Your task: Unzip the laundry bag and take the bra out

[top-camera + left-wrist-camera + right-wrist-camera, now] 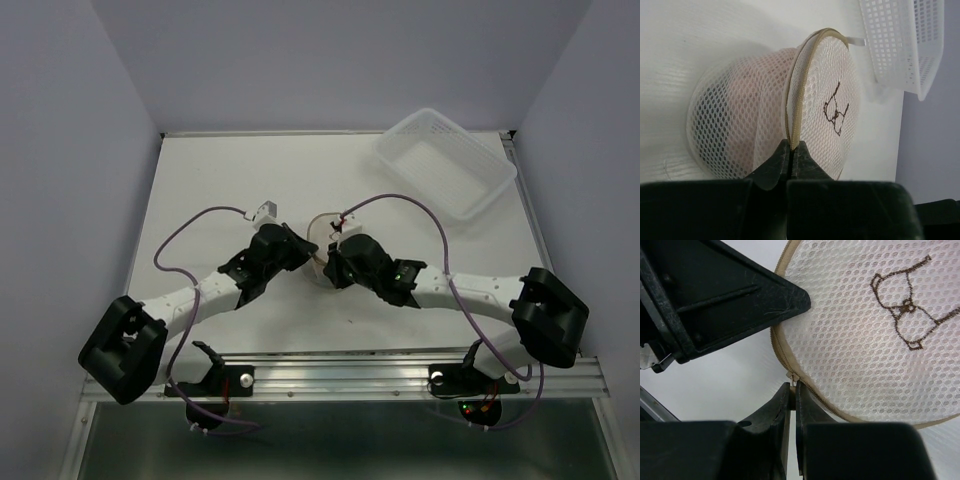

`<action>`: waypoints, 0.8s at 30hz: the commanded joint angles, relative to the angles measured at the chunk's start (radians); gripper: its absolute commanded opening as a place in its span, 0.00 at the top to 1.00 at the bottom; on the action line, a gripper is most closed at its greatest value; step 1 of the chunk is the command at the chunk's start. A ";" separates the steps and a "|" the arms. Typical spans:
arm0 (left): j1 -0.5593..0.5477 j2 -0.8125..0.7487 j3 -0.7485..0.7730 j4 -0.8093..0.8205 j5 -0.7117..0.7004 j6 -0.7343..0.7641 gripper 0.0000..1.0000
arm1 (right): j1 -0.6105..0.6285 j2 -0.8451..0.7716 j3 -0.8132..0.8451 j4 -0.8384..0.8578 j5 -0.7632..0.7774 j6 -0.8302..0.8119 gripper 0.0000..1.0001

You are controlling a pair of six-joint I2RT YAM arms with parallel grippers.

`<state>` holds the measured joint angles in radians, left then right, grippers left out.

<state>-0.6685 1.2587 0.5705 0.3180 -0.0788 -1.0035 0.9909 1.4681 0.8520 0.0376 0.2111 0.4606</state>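
Pinching the laundry bag [317,266] at the centre of the overhead frame, the left gripper [791,152] clamps its tan zipper rim [797,90] while the right gripper [793,389] nips the pull tab [792,376]. Should either hold slip, the bag may bunch and jam the zipper.

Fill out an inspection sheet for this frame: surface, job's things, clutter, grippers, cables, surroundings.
Surface: white table, both arms reaching over it.
Job's things: round cream-white mesh laundry bag, tan zipper rim looks closed; pinkish contents show through the mesh.
Clutter: clear rectangular plastic basket, far right, apart from the bag.
Grippers: left gripper, jaws shut on the zipper rim; right gripper, jaws shut at the zipper pull.
Cables: purple cables loop over the table from each arm.
Surroundings: plain pale walls; nothing else seen.
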 commanded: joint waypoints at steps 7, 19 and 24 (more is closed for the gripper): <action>0.095 -0.169 0.026 -0.123 -0.001 0.155 1.00 | -0.020 -0.216 -0.102 -0.036 0.269 -0.048 0.99; 0.219 -0.075 0.098 -0.166 0.209 0.328 0.98 | -0.051 -0.322 -0.153 -0.071 0.168 -0.112 0.99; 0.219 0.045 0.227 -0.132 0.238 0.341 0.59 | -0.051 -0.289 -0.146 -0.018 0.073 -0.097 0.99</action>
<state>-0.4690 1.2575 0.6998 0.1734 0.1608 -0.7300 0.9482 1.1744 0.7033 -0.0269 0.3374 0.3729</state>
